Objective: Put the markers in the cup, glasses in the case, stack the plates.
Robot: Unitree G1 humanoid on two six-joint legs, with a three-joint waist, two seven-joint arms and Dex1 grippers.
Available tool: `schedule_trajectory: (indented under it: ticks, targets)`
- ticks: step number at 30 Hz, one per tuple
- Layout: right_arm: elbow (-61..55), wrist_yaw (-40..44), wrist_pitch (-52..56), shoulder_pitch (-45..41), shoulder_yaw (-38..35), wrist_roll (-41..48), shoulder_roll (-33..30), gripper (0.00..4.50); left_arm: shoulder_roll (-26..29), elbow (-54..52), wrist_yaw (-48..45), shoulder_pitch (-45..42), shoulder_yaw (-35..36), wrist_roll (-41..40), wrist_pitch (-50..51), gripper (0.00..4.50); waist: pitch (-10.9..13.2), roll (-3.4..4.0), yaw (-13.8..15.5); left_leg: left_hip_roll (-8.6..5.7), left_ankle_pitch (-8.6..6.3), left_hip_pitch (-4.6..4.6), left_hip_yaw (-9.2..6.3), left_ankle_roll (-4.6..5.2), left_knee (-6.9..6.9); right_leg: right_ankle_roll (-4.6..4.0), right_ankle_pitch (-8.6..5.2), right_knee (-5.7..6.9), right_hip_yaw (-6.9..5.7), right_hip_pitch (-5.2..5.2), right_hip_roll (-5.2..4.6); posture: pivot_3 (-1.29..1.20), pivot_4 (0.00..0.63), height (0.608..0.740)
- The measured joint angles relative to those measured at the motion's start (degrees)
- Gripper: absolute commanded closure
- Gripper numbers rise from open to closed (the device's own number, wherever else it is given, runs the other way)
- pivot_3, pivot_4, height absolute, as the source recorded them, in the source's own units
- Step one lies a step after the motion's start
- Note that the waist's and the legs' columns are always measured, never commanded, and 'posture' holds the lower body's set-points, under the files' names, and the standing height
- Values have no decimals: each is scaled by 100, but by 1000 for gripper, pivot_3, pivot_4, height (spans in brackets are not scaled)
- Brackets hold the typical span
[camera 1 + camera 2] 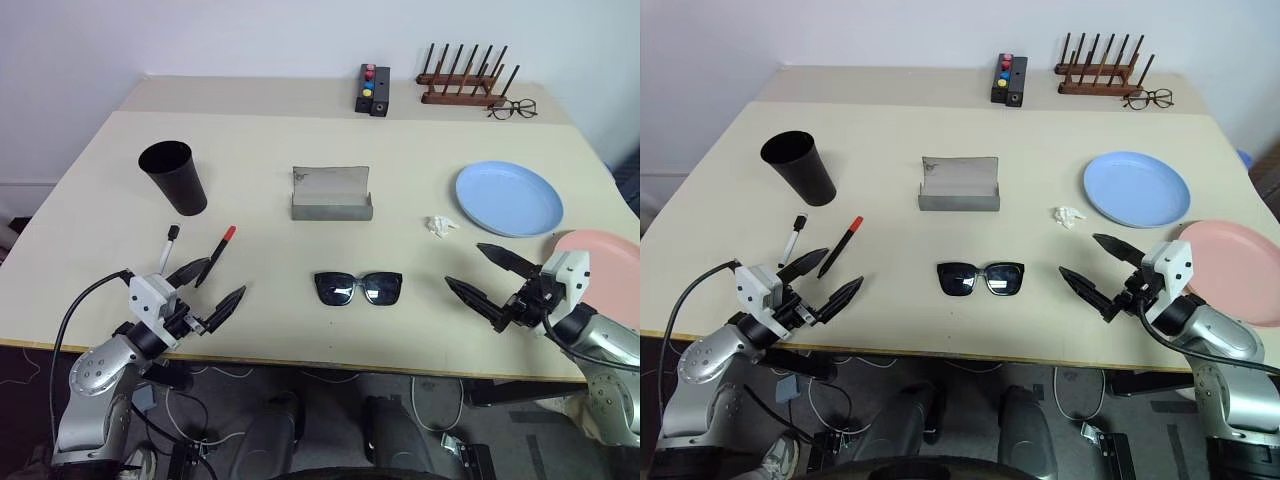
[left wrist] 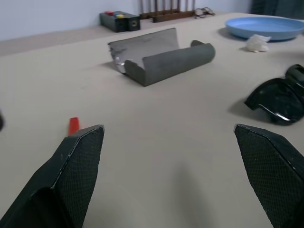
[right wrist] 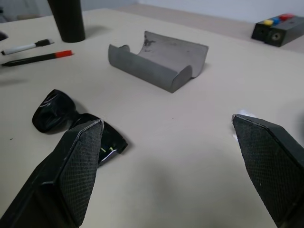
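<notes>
- Our left hand [image 1: 207,285] hovers spread and empty over the desk [image 1: 90,200] at about 7 o'clock, just beside the lower ends of the two markers.
- Our right hand [image 1: 487,275] hovers at about 4 o'clock, likewise spread and holding nothing, between the glasses and the pink plate.
- We count two markers: the white marker [image 1: 168,248] with a black cap and the black marker [image 1: 216,254] with a red cap, lying close together just past our left hand.
- One cup [image 1: 173,176] stands upright at 10 o'clock, beyond the markers.
- One pair of glasses [image 1: 358,288] lies near the centre, towards us; one case [image 1: 331,194] sits open just beyond it.
- Two plates lie apart: the blue plate [image 1: 509,198] at 2 o'clock, the pink plate [image 1: 1240,268] at 3 o'clock, by our right hand.
- Risks, as we judge them: the markers lie so close that pinching one may roll the other; the tall cup could tip if a marker strikes its rim; the shallow plates give little edge to grip and may slide off the desk's edge.
- A small crumpled white scrap [image 1: 438,226] lies near the blue plate.
</notes>
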Motion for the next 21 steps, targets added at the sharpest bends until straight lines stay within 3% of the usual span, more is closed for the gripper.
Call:
schedule_trajectory:
  ticks: [8, 16, 21]
  targets:
    - [1041, 883, -525, -1050, 608, -273, -139, 72, -201, -681, 1230, -786, 58, -417, 1362, 0, 1, -2, -24, -1, 11, 11, 10, 17, 8, -7, 19, 24, 0, -1, 8, 0, 150, 740]
    - [1820, 2032, -755, -2758, 1789, -535, 36, 72, -76, -1121, 2935, -1422, -38, -219, 3774, 0, 9, -14, -36, -2, 14, 24, 10, 16, 18, 6, 12, 68, 1, -3, 12, 0, 150, 740]
    - [2178, 2401, -742, -3388, 2305, -697, 262, 72, -65, -1320, 3454, -1724, -179, -224, 5160, 0, 11, -18, -9, -5, 16, 24, 10, 12, 19, 12, 16, 70, 1, -4, 11, 0, 150, 740]
